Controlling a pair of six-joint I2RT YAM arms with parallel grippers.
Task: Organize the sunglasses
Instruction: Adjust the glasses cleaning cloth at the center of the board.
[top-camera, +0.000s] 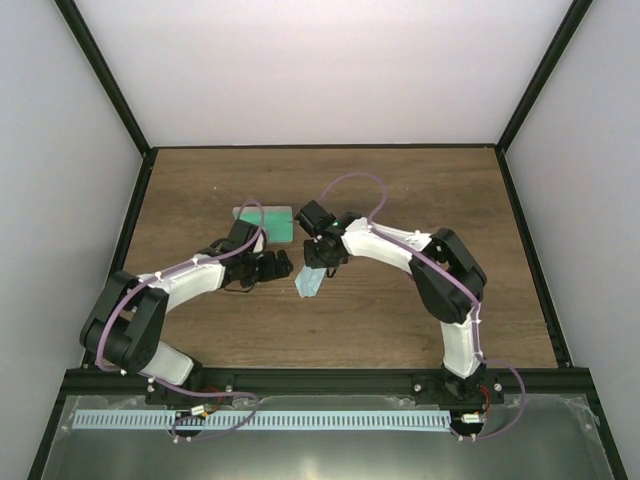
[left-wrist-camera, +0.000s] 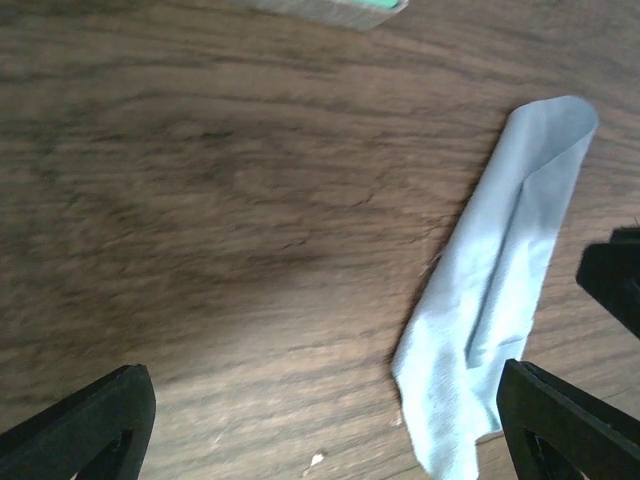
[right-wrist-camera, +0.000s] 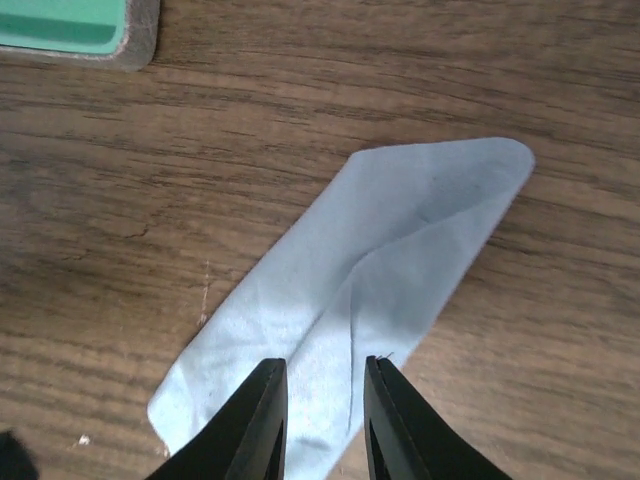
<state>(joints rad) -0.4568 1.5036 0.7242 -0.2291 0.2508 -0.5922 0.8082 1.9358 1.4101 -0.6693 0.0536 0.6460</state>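
The sunglasses show in no view. A small light blue cloth (top-camera: 310, 283) lies folded on the wooden table, also in the left wrist view (left-wrist-camera: 500, 290) and the right wrist view (right-wrist-camera: 380, 260). My right gripper (top-camera: 322, 262) hovers just above the cloth's near end, its fingers a narrow gap apart and holding nothing (right-wrist-camera: 325, 420). My left gripper (top-camera: 278, 266) is wide open and empty over bare wood, left of the cloth (left-wrist-camera: 325, 425). The grey case with green inside (top-camera: 268, 222) lies open behind both grippers.
Only the case's corner shows at the top edge of the left wrist view (left-wrist-camera: 340, 8) and the top left of the right wrist view (right-wrist-camera: 70, 30). Black frame rails and white walls bound the table at the back, left and right.
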